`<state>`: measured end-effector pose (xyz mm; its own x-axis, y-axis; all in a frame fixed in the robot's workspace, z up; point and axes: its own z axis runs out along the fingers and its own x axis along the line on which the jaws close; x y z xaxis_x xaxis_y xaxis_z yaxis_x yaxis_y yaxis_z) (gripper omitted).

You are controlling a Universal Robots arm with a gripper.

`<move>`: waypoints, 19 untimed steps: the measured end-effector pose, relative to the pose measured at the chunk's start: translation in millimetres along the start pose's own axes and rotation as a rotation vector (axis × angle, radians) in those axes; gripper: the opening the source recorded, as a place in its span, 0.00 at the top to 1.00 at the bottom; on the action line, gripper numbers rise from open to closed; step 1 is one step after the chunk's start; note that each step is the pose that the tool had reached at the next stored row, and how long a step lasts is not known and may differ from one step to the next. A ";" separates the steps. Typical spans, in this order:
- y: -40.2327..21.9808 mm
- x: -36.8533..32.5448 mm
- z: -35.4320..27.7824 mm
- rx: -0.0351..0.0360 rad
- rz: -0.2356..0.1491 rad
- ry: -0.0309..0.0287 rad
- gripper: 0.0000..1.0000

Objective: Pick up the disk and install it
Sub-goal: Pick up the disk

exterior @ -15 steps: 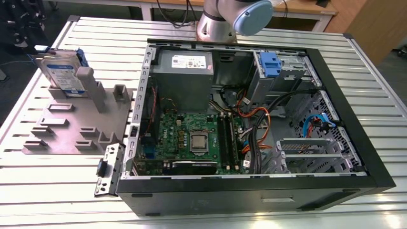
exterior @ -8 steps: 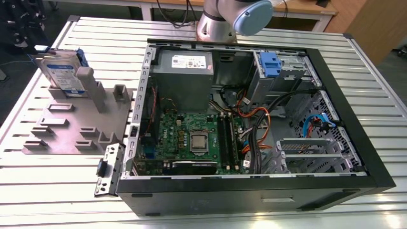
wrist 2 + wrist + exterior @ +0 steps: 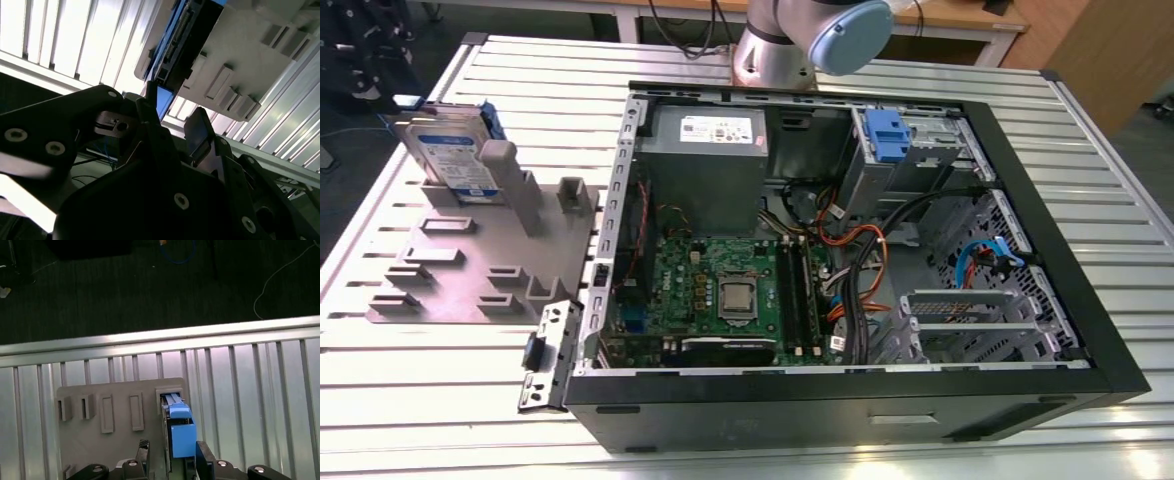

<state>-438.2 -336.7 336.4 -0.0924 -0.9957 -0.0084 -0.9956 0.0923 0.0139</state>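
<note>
Hovering with its fingers [image 3: 204, 454] apart and holding nothing, the claw [image 3: 174, 454] has the disk [image 3: 181, 432] standing on edge in the grey holder [image 3: 100, 450], just beyond its tips. The disk is closer to one finger than to the other, so I think that finger could strike the blue frame and tilt or jam the disk in its slot.

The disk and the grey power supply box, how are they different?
The disk is thin and stands on edge in a grey holder outside the computer case; the power supply box is chunky and sits inside it. The disk has a blue frame; the power supply box has none. Both carry a label.
</note>
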 end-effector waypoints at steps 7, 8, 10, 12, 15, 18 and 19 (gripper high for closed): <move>4.0 -3.1 3.1 -0.0002 -0.017 0.0001 0.51; 4.1 -3.6 3.5 -0.0001 -0.018 0.0000 0.51; 4.3 -4.4 4.3 -0.0001 -0.021 0.0001 0.51; 5.0 -4.4 5.3 -0.0003 -0.024 0.0002 0.51; 6.4 -4.4 7.3 -0.0002 -0.026 -0.0002 0.51; 6.8 -4.6 8.7 -0.0003 -0.029 -0.0005 0.51; 7.0 -4.7 9.4 -0.0002 -0.030 -0.0005 0.51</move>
<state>-444.9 -331.3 327.1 -0.0621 -0.9980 -0.0094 -0.9980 0.0619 0.0138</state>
